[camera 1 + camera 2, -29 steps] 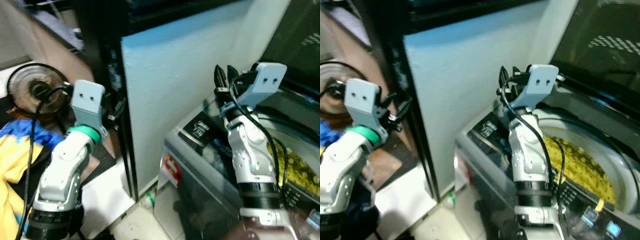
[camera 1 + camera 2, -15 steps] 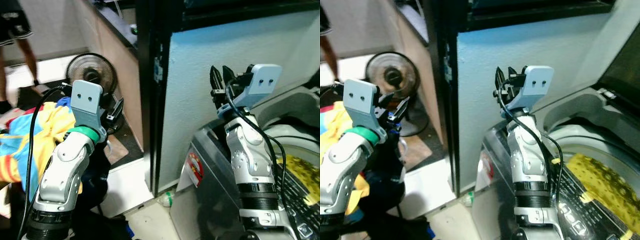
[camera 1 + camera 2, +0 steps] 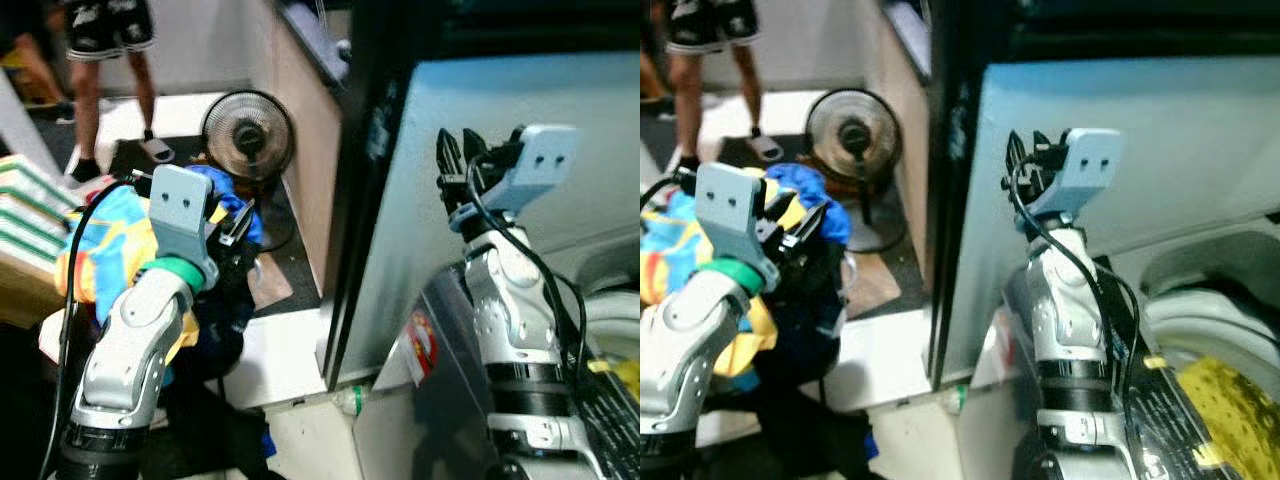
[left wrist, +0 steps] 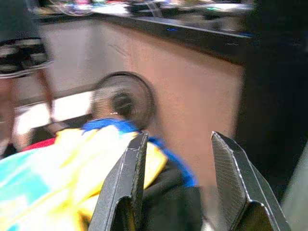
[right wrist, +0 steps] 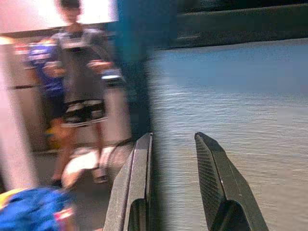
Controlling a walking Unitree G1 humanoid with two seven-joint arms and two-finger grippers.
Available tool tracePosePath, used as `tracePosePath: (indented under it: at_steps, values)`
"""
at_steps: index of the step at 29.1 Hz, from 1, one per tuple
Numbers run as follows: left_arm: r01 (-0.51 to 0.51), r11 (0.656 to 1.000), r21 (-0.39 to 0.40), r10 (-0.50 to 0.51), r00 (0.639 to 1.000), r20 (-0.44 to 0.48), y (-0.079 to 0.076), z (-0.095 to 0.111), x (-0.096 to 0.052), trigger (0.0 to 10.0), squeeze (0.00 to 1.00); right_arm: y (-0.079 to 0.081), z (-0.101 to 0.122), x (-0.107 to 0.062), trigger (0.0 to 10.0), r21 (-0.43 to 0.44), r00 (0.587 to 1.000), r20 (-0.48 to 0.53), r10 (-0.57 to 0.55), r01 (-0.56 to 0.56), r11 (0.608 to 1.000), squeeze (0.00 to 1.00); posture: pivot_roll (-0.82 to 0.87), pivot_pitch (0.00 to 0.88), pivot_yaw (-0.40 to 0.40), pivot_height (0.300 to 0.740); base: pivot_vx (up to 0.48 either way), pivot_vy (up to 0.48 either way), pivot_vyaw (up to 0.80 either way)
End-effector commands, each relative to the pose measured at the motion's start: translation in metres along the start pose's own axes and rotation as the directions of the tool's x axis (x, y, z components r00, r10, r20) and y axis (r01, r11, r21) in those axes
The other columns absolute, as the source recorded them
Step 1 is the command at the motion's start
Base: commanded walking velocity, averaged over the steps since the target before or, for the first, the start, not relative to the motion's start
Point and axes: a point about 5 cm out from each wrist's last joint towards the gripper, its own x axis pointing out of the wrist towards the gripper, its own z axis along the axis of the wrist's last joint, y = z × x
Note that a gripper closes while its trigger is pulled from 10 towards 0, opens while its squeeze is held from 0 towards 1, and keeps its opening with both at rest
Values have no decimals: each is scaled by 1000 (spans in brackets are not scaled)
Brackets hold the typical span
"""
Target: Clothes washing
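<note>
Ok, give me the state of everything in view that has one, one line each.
left claw: open, empty, raised over the clothes pile.
right claw: open, empty, raised beside the pale wall panel.
washing machine: tub uncovered, with a yellow garment inside.
clothes pile: heaped on a raised surface, not picked up.
floor fan: upright; running or not, cannot tell.

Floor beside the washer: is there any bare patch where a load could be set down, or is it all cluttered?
One bare patch: the pale floor strip between the clothes pile and the dark post. A second lies farther off, ahead of the fan, near a person's legs. The pile crowds the robot's left; the washer crowds its right.
</note>
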Motion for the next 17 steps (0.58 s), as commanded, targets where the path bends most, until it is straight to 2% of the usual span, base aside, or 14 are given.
tracePosePath:
  at_steps: [1,10,13,17]
  values:
    - [7,1000,0,-7,1000,7,-2,1,-2,10000,0,-6,-2,-2,10000,-2,1000,-6,-18,18,1000,0,62,0,7,740,0,0,788]
    - [0,1000,-11,0,1000,8,-2,1,-2,10000,0,-9,0,-1,10000,8,1000,12,-25,25,1000,0,63,0,3,740,0,0,779]
    - [-8,1000,-19,8,1000,5,-1,1,-2,10000,0,-10,2,-1,10000,52,999,33,-36,34,998,0,65,0,-1,740,0,0,0]
    - [-11,1000,-23,11,1000,5,-1,1,-2,10000,0,-11,1,-1,10000,65,999,35,-38,35,997,0,68,0,-5,740,0,0,0]
